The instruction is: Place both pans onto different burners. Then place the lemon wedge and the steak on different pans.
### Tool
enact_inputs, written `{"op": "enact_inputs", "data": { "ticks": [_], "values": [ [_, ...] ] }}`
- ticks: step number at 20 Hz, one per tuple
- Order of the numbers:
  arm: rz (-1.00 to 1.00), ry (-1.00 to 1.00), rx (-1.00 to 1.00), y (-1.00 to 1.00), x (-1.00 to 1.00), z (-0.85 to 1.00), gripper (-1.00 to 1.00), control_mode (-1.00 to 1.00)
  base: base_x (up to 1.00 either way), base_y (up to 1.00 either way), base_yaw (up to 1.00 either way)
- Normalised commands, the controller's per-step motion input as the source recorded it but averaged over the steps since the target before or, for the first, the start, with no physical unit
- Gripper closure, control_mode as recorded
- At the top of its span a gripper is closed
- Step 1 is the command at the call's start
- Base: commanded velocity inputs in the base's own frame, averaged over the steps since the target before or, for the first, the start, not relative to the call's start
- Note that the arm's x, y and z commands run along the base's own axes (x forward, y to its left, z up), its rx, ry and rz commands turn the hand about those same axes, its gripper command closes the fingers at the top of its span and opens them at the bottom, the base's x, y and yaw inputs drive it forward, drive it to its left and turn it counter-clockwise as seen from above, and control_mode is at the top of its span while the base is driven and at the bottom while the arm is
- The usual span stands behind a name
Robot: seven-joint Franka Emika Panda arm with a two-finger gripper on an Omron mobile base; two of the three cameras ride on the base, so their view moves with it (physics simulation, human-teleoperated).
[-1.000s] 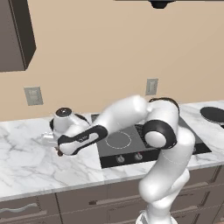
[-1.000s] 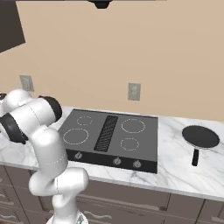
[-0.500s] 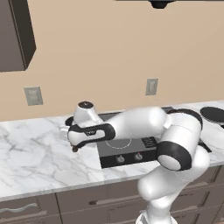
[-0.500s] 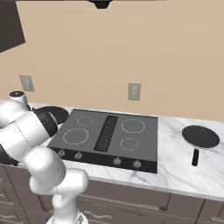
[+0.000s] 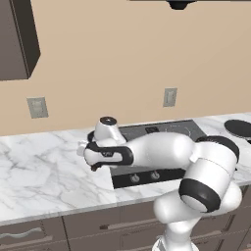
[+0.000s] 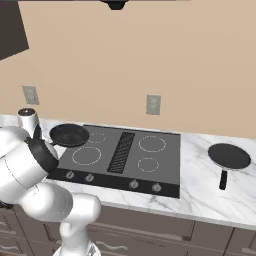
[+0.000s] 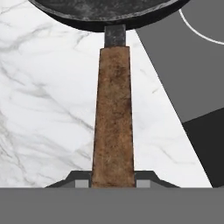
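We grip the wooden-handled pan (image 6: 69, 135) by its brown handle (image 7: 113, 118), our gripper (image 7: 113, 180) clamped on the handle's end, a finger on each side. The pan hangs at the cooktop's (image 6: 165, 167) far left corner, partly over the marble counter (image 7: 48, 113). The dark pan (image 6: 228, 157) sits on the counter well right of the cooktop, its handle pointing toward the near edge.

— What colour is the held pan (image 6: 69, 135)?
— Black, with a mottled brown wooden handle (image 7: 113, 118).
— And the worktop (image 5: 44, 171)?
— White marble, grey-veined. The cooktop (image 6: 125, 160) is dark grey with thin white rings.
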Motion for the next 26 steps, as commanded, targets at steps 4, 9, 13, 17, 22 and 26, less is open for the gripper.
{"op": "enact_inputs", "data": {
  "ticks": [4,9,13,17,22,26],
  "values": [
    [-0.16,0.0,0.0,-0.26,0.0,0.0,1.0,-1.0,0.0,0.0,0.0],
    [-0.18,0.01,0.0,-0.21,0.0,0.0,1.0,-1.0,0.0,0.0,0.0],
    [-0.12,0.02,0.0,-0.14,0.0,-0.01,1.0,-1.0,0.0,0.0,0.0],
    [-0.1,0.01,0.0,-0.11,0.0,-0.09,1.0,-1.0,0.0,0.0,0.0],
    [-0.13,0.0,-0.01,-0.11,0.0,-0.09,1.0,-1.0,0.0,0.0,0.0],
    [-0.16,0.0,-0.01,-0.21,0.0,-0.07,1.0,-1.0,0.0,0.0,0.0]
  ]
}}
